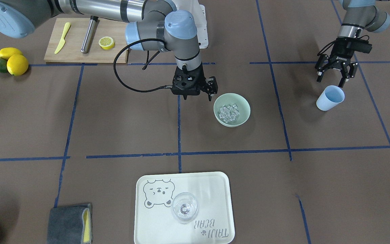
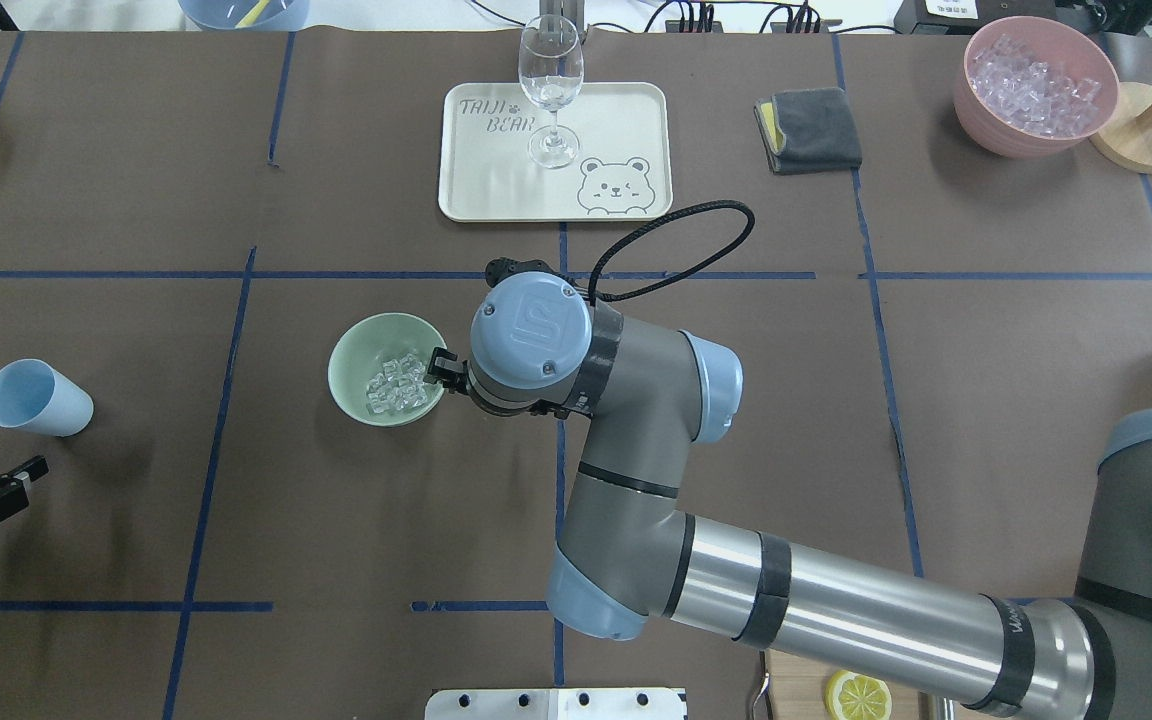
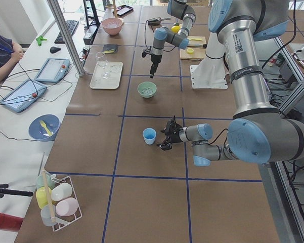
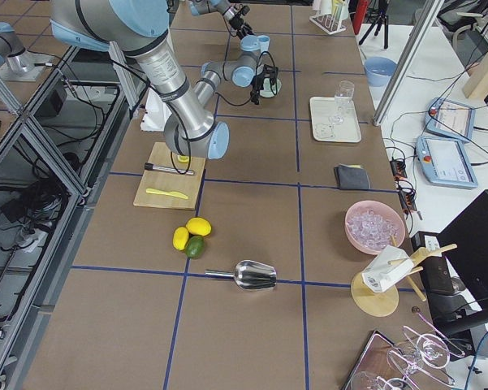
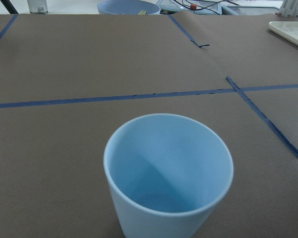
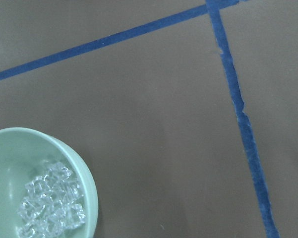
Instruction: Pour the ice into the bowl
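Brown paper crossed by blue tape covers the bench (image 1: pixel 113 118).

Front view: the mint bowl (image 1: pixel 244 105) is seen near the centre, with the ice (image 1: pixel 229 113) heaped inside it. The right claw (image 1: pixel 198 98) hangs just beside the rim, fingers spread and nothing gripped. The left claw (image 1: pixel 331 80) is held released above a light blue cup (image 1: pixel 330 98), apart from it. A glass (image 1: pixel 184 207) is carried on a tray (image 1: pixel 215 196).

Overhead view: the bowl is shown just left of the right wrist.

Left wrist view: the cup is shown upright and empty.

Right wrist view: bowl and ice are cut off by the lower left corner.
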Robot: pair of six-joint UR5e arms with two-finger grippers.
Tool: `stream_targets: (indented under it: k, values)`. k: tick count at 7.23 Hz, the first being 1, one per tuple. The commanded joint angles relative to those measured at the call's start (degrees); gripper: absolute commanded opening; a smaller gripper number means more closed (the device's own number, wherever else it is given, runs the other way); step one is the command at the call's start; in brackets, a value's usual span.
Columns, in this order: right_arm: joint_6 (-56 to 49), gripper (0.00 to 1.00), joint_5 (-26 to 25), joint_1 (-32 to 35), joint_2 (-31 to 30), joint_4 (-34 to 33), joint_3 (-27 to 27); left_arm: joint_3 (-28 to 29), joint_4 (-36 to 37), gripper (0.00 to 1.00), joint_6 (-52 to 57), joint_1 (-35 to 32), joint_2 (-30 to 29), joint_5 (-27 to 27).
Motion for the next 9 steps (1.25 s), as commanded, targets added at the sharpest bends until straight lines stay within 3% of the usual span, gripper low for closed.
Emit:
stream_targets:
  k: [1,2,5,6,7,9]
  values:
    - [0.11,1.00,-0.78,-0.09,4.61,0.09,-5.63,-4.30,0.17,1.00,-0.42,-0.17,3.58,-4.09]
    - [0.03,1.00,-0.78,-0.09,7.51,0.96,-9.66,-5.36,0.18,1.00,-0.42,-0.17,4.99,-4.37]
    - [-0.24,0.97,-0.96,0.00,8.42,3.79,-13.65,-6.94,0.26,1.00,-0.42,-0.52,6.05,-6.20]
    - [0.11,0.65,-1.05,-0.09,8.60,3.79,-14.18,-9.65,0.70,1.00,-0.42,-0.52,7.79,-7.52]
    - [-0.06,0.01,-0.96,-0.26,8.51,3.79,-14.36,-10.81,0.70,1.00,-0.42,-0.60,8.94,-8.84]
    - [-1.55,0.00,-0.43,-0.44,8.60,3.70,-14.54,-12.04,0.70,1.00,-0.33,-1.04,10.18,-9.55]
